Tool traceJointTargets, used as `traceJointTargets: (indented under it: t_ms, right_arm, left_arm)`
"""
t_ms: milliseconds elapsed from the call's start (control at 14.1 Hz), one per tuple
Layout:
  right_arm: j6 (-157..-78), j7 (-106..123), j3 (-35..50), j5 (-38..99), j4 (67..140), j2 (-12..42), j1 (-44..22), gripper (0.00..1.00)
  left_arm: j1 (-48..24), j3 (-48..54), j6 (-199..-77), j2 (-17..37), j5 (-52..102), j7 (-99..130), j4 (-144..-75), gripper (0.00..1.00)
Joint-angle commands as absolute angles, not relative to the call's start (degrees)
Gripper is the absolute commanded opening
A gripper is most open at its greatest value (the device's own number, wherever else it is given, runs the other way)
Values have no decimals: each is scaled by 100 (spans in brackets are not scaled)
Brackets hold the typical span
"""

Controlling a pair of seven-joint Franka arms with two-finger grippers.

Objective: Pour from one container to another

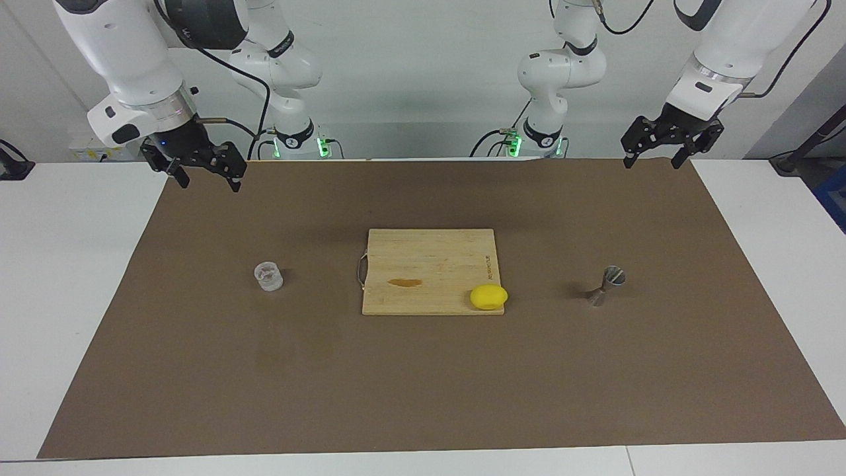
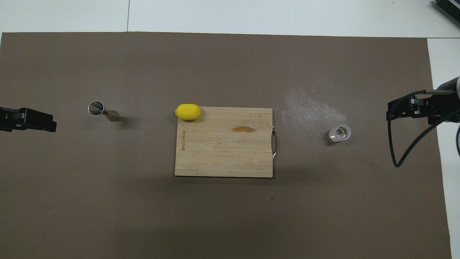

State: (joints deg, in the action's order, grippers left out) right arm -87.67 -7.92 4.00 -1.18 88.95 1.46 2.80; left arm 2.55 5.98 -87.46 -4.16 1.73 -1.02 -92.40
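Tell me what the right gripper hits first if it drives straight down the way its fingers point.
Probably the glass cup: the open right gripper hangs well inside the mat's edge, and the glass cup stands almost right below it.

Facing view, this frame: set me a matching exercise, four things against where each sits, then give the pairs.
Things:
1. glass cup
2. jigger
3. lemon
4. cutting board

Places:
A. on a corner of the wooden board
B. on the brown mat, toward the left arm's end of the table
C. mid-table, between the two containers
D. on the brown mat, toward the right arm's end of the table

Pairs: 1-D, 2-B, 3-A, 4-C
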Motion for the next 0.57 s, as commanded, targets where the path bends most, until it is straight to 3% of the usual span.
traceJointTargets:
  t_ms: [0, 495]
  right_arm:
    - [-8824, -624, 439, -44, 9035, 35, 369, 100]
    - [-8824, -624, 439, -44, 9035, 35, 369, 100]
  left_arm:
    - [246, 589, -8613, -343, 211, -158, -9097, 100]
    - [220, 598, -8596, -422, 211, -97, -9290, 100]
